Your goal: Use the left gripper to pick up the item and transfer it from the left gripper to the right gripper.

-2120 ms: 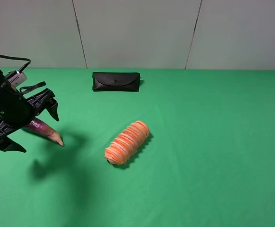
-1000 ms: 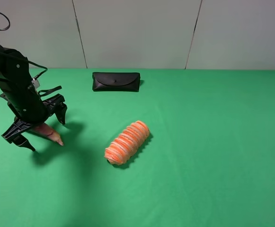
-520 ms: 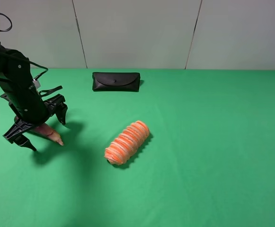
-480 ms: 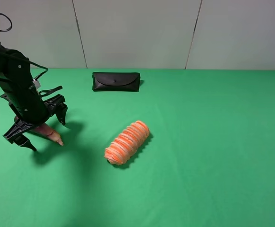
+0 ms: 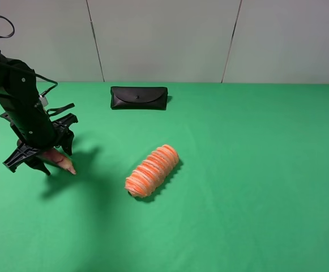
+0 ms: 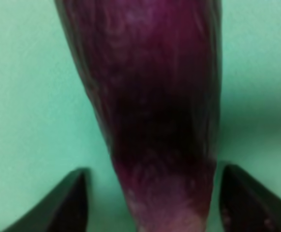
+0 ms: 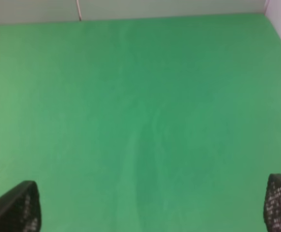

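On the green tabletop (image 5: 238,198), at the frame's left edge, the left gripper (image 5: 52,157) has drawn its fingers in around the eggplant (image 5: 62,162), which lies flat there, so the pickup is starting. We cannot tell if they pinch it yet. The right gripper (image 7: 147,205) stands spread, empty.

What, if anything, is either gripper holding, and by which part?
Cannot be told for sure: the left gripper flanks the eggplant near its pale end, with thin gaps showing beside it. The right gripper is open and empty.
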You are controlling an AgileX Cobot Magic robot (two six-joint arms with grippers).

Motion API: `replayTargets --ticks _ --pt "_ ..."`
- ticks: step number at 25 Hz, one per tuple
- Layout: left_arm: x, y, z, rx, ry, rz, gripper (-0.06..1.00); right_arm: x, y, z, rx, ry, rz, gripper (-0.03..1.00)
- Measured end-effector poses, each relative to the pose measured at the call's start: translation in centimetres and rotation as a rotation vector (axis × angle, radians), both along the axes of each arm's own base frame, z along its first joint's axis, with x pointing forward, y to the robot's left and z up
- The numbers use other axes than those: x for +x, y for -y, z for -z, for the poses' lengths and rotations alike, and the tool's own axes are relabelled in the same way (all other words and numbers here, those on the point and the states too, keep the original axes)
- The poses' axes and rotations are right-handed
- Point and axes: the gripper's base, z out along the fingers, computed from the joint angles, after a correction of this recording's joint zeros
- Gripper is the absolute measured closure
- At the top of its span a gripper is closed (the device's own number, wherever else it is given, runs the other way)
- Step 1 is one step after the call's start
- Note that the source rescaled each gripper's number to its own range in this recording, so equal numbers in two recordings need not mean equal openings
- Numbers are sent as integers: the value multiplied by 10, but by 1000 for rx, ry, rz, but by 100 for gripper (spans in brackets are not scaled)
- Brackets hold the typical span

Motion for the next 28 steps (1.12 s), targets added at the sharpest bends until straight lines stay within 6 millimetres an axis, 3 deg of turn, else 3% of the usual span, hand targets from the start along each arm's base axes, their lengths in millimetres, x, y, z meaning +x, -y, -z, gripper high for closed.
replayTargets --ticks 5,19,28 --pt "0 0 0 -2 -2 -4 94 0 0 0 0 0 0 -3" --pt "-3 -1 0 6 -26 -5 94 0 0 0 0 0 0 -3" --pt "-10 -3 -26 16 -29 63 94 0 0 0 0 0 0 -3"
